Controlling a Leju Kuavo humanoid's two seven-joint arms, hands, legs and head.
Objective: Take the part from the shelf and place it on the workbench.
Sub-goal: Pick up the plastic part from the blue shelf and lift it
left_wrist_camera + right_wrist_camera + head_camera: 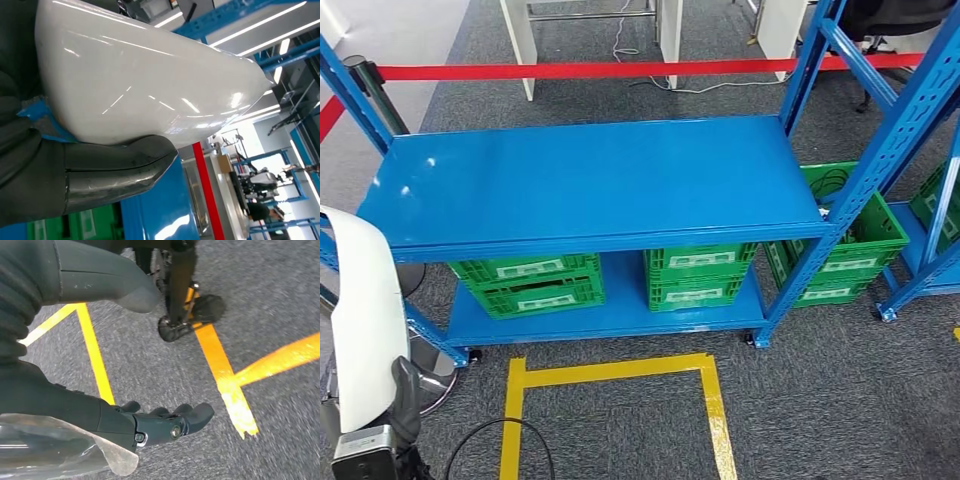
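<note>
A blue steel shelf (592,185) stands on grey carpet (833,400). Green crates (527,282) sit on its lower level. Yellow floor tape (622,372) lies just before it; a red barrier band (622,70) stretches behind it.

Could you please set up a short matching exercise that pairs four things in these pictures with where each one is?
Things:
1. white part
2. green crates
3. red tape
4. yellow floor marking

Places:
A. stretched behind the blue shelf
B. on the carpet in front of the shelf
C. held in the left robot hand
D. on the shelf's lower board

Pairs: 1-C, 2-D, 3-A, 4-B
</note>
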